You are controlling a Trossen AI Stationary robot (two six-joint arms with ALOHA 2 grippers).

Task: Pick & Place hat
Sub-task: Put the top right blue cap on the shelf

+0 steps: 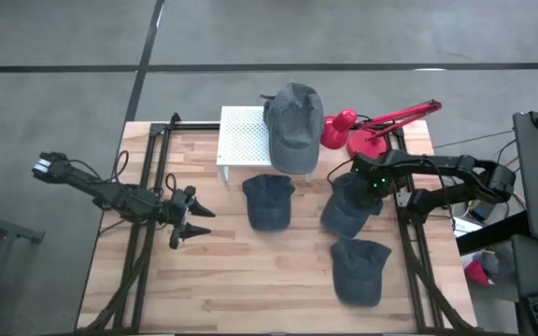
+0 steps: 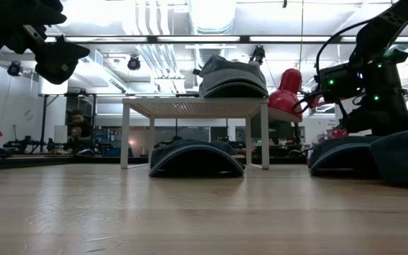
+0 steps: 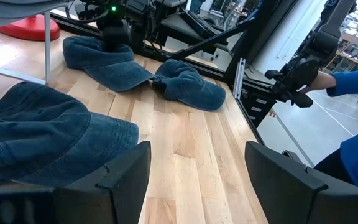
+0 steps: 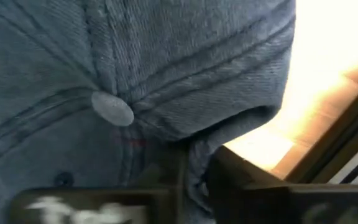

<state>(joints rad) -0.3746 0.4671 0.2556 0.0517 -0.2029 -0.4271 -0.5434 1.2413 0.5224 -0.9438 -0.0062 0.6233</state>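
Three dark blue caps lie crown up on the wooden table: one in the middle (image 1: 269,203), one near the right edge (image 1: 358,271), and one between them (image 1: 344,213). My right gripper (image 1: 367,182) is down on the crown of that last cap and is shut on it. A grey hat (image 1: 293,121) sits on the white perforated stand (image 1: 241,140) at the far side. My left gripper (image 1: 187,224) hovers open over bare wood, left of the middle cap (image 3: 36,137). My right gripper pinches a fold of the cap's crown cloth (image 4: 194,158) between its two fingers, a little way from the top button (image 4: 112,109). It comes at the cap from above, slanting in from the table's right. The cap (image 3: 107,62) still rests on the table by its brim and rim.
A red desk lamp (image 1: 362,131) stands at the far right, next to the stand. Dark frame rails (image 1: 148,187) run along both sides of the table. Bare wood lies along the near edge. A person's blue sleeve (image 3: 353,81) shows beyond the table's right side.
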